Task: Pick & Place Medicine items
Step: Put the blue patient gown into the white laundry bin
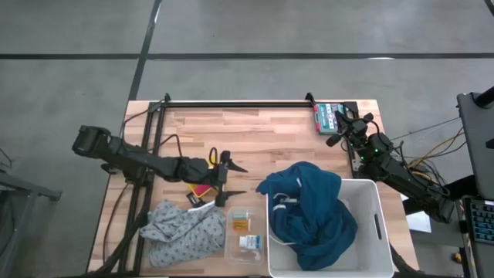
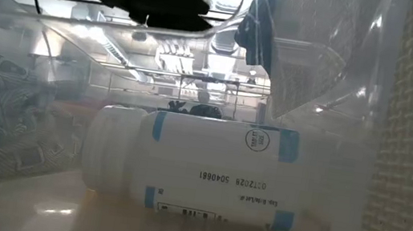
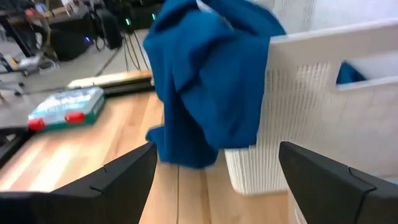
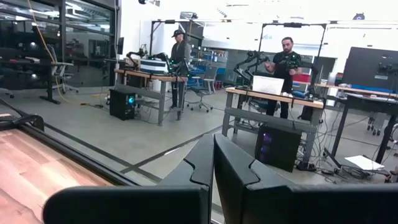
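A clear container [image 1: 229, 249] at the near edge holds the medicine items. One is a small orange item [image 1: 241, 224]. The other is a white item with blue print [image 1: 249, 243]. The low view shows this one as a white bottle [image 2: 191, 166] lying on its side on the container's floor. My left gripper [image 1: 243, 180] stands open just beyond the container, a little to its left, with nothing between its fingers [image 3: 124, 180]. It points toward the blue cloth [image 3: 208, 81]. My right gripper [image 1: 340, 127] waits shut at the far right [image 4: 213, 155].
The blue cloth [image 1: 309, 208] hangs over the rim of a white basket [image 1: 378, 224], right of the container. A grey cloth [image 1: 185, 232] lies to the container's left. Small yellow [image 1: 212, 156] and red [image 1: 202, 189] things lie under the left arm. A green box [image 1: 327, 116] sits at the far right.
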Available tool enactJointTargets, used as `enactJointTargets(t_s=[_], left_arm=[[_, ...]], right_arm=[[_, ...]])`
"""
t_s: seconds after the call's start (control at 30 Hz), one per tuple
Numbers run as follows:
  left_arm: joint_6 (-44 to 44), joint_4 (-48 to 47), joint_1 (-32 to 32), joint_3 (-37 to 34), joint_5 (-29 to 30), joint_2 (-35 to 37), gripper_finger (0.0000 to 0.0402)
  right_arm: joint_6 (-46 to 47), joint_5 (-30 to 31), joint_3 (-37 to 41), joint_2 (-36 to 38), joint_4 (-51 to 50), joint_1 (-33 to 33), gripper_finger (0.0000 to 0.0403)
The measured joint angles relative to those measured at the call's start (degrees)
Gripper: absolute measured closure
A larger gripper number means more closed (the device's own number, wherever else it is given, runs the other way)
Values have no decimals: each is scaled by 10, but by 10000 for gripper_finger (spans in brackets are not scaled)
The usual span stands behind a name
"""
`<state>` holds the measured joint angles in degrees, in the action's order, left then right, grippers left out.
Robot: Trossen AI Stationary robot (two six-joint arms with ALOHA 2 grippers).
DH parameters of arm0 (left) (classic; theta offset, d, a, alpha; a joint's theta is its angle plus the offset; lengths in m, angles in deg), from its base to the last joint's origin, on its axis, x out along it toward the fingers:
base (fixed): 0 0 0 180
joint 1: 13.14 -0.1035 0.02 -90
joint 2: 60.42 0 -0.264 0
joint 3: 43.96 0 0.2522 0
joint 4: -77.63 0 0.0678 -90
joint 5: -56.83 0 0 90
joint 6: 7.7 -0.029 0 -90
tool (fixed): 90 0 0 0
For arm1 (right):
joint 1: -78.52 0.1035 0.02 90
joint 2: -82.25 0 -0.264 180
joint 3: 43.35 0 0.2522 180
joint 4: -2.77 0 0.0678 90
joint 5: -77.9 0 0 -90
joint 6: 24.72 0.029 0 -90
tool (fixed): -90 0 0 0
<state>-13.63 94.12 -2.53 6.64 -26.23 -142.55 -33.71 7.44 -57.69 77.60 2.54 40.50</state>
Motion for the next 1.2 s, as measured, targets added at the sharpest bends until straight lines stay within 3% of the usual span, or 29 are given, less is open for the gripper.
enactJointTargets(t_s=[0.43,1.2], left_arm=[[15,42,8,58,14,-95,61],[-39,48,18,91,10,-104,60]], right_arm=[[0,0,0,0,0,0,394],[0,0,0,0,0,0,394]])
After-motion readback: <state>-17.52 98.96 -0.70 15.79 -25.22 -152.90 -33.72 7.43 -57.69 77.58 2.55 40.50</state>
